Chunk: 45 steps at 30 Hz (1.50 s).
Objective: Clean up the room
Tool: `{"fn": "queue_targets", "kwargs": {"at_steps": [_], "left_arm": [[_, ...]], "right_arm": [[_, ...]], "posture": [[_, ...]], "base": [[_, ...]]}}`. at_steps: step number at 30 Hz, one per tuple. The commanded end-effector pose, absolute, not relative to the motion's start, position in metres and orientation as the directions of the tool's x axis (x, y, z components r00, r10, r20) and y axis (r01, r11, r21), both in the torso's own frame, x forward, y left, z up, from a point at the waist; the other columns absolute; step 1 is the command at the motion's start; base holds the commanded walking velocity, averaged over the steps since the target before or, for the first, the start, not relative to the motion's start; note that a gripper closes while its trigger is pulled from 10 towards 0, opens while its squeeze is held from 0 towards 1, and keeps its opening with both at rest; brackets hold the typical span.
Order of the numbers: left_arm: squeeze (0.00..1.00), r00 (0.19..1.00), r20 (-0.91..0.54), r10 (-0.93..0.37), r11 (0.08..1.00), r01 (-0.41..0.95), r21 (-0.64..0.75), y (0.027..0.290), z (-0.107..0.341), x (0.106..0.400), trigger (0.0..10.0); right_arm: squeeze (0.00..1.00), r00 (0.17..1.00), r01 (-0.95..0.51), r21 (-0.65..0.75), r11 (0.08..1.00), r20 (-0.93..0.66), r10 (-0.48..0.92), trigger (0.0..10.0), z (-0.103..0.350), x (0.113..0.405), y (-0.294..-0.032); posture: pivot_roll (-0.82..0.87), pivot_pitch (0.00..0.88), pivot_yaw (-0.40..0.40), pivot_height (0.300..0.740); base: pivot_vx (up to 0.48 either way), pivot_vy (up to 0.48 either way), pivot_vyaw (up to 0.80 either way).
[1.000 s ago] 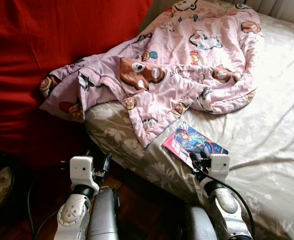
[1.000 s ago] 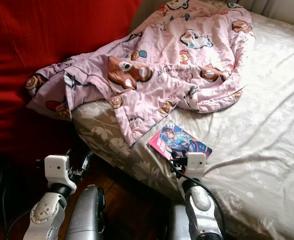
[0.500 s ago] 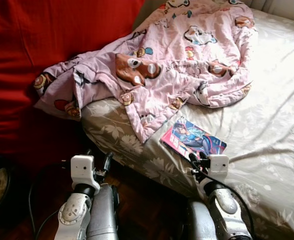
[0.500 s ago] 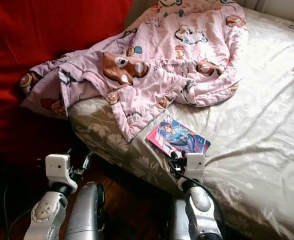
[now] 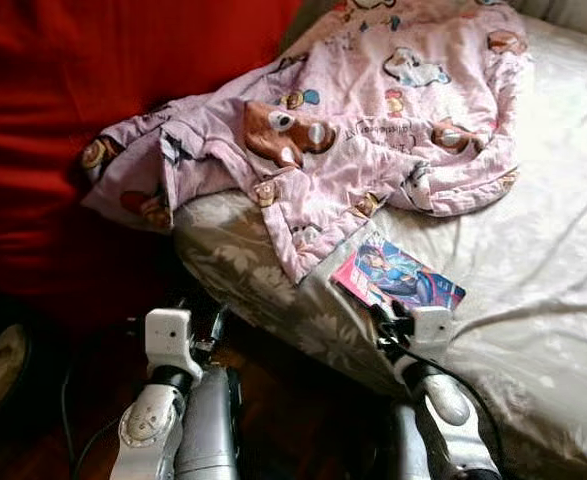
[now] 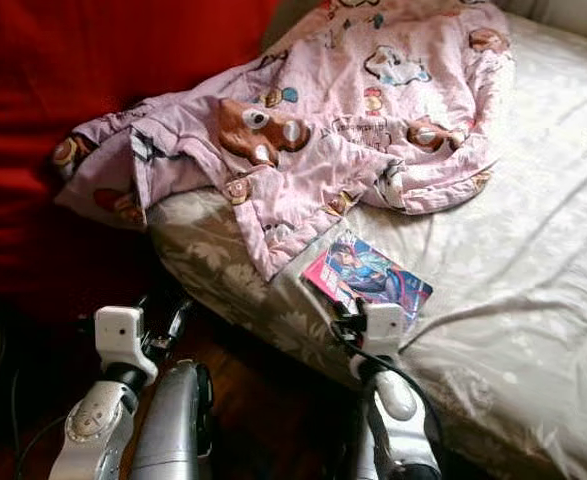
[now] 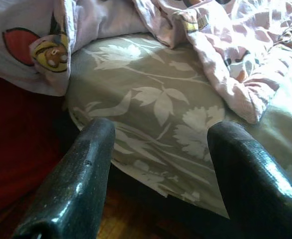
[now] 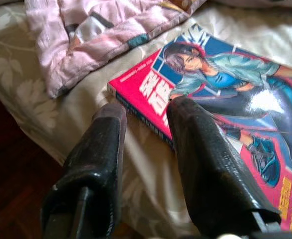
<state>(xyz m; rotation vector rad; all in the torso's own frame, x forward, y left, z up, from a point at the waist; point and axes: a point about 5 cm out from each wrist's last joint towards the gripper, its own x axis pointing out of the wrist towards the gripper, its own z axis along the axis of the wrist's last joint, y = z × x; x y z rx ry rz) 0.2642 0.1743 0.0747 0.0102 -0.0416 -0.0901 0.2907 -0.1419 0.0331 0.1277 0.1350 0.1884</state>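
One book (image 8: 220, 94) on bed (image 5: 533, 230), beside one pink blanket (image 5: 373, 110). Right gripper (image 8: 146, 112) narrowly parted at book's edge; left gripper (image 7: 158, 149) spread wide, holding nothing.

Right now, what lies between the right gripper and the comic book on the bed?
Nothing: in the right wrist view the right gripper already reaches the comic book, one finger over its cover, the other over bare bedsheet.

Sunlit bed (image 5: 533, 230) in leaf-patterned grey sheet, red fabric (image 5: 93, 80) behind, dark wooden floor (image 5: 303, 430) below.
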Motion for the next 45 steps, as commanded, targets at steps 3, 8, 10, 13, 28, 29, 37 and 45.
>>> {"fn": "queue_targets", "kwargs": {"at_steps": [3,8,10,13,28,29,37,45], "left_arm": [[0.0,0.995,0.017,-0.094,0.996,0.094,0.005,0.174,0.07,0.261,10.0],[0.0,0.995,0.016,-0.096,0.995,0.096,0.004,0.174,0.07,0.261,10.0],[0.0,0.995,0.016,-0.099,0.995,0.098,0.003,0.173,0.07,0.261,10.0],[0.0,0.995,0.016,-0.1,0.995,0.1,0.003,0.173,0.069,0.26,10.0],[0.0,0.994,0.013,-0.105,0.994,0.105,0.001,0.172,0.069,0.26,10.0],[0.0,0.994,0.013,-0.106,0.994,0.106,0.002,0.172,0.069,0.26,10.0],[0.0,0.994,0.015,-0.105,0.994,0.105,0.004,0.173,0.069,0.259,10.0],[0.0,0.994,0.01,-0.108,0.994,0.108,0.005,0.173,0.068,0.258,10.0]], "right_arm": [[0.0,0.975,-0.14,0.149,0.979,-0.15,0.162,10.0,0.025,0.286,-0.15],[0.0,0.975,-0.135,0.152,0.979,-0.153,0.158,10.0,0.025,0.286,-0.151],[0.0,0.975,-0.137,0.152,0.979,-0.151,0.16,10.0,0.026,0.287,-0.15],[0.0,0.975,-0.141,0.148,0.979,-0.149,0.163,10.0,0.026,0.287,-0.15],[0.0,0.978,-0.126,0.162,0.979,-0.145,0.15,10.0,0.027,0.288,-0.15],[0.0,0.979,-0.121,0.162,0.979,-0.145,0.145,10.0,0.027,0.289,-0.151],[0.0,0.975,0.16,0.183,0.97,-0.185,-0.126,10.0,0.027,0.294,-0.187],[0.0,0.952,0.247,0.218,0.944,-0.237,-0.194,10.0,0.023,0.295,-0.204]], "posture": [[0.09,0.237,-0.039,0.56],[0.09,0.238,-0.039,0.56],[0.09,0.238,-0.039,0.56],[0.09,0.238,-0.039,0.56],[0.1,0.241,-0.035,0.56],[0.1,0.241,-0.035,0.56],[0.1,0.245,-0.034,0.56],[0.11,0.252,-0.034,0.56]], "base": [[0.0,0.0,0.0],[0.148,0.0,0.0],[0.261,0.0,0.0],[0.29,0.0,0.0],[0.305,0.0,0.22],[0.3,0.0,0.0],[0.038,0.0,0.0],[0.0,0.0,0.0]]}}
